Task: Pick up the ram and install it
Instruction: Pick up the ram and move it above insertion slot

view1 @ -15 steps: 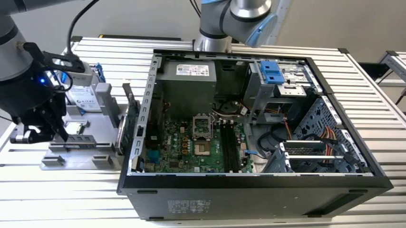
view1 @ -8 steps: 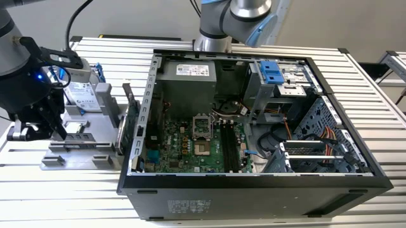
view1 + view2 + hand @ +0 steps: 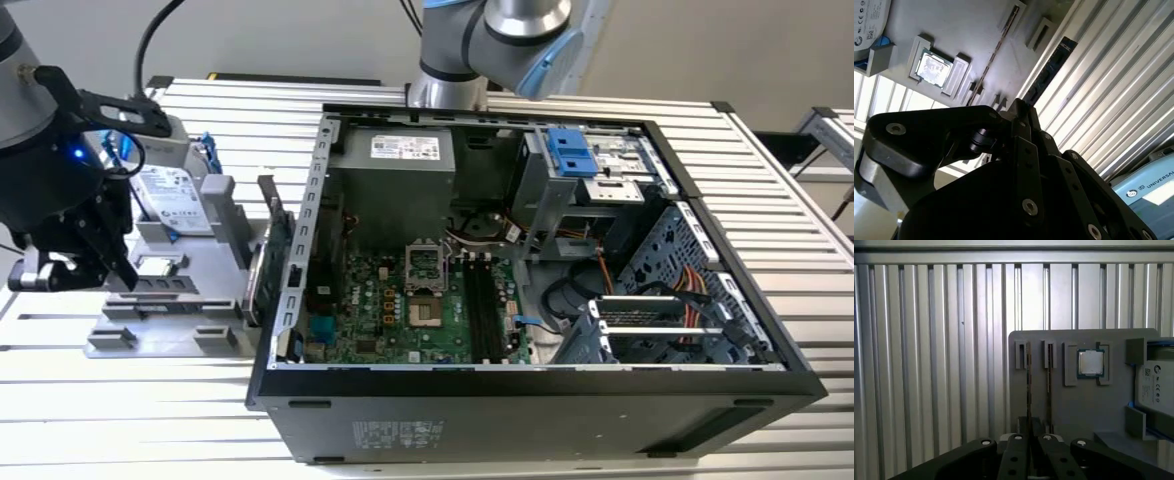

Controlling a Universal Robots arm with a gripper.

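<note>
Black gripper holding the thin, edge-on ram stick, lifted clear of the grey slotted holder. Likely light, stiff, brittle: pinch its flat faces.

You are in a robotics lab or assembly test cell: a tabletop of ribbed aluminium profiles carries an opened desktop computer case at the centre of the exterior view. A robot arm rises at the upper middle. At the left, a grey parts fixture holds loose components: a hard drive, a processor chip and another ram stick.
</note>
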